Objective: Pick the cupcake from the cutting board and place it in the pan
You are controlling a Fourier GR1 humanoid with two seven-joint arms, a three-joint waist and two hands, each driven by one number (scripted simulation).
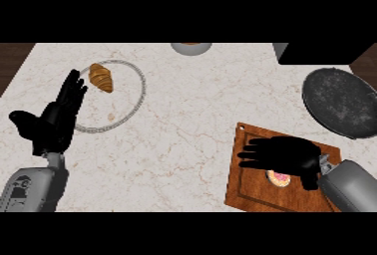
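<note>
A wooden cutting board [254, 191] lies at the lower right of the counter. On it sits the cupcake [279, 179], pink-topped and partly hidden under my right hand [290, 155]. That hand hovers over the board just above the cupcake with its fingers pointing left and slightly bent, not closed round anything I can see. The dark round pan [340, 101] rests at the right edge, above the board. My left hand [53, 122] rests open at the left, fingers up.
A white plate [137, 94] at the upper left carries a croissant [101, 77]. A small bowl [191, 48] stands at the top edge, and a black appliance [320, 52] fills the top right corner.
</note>
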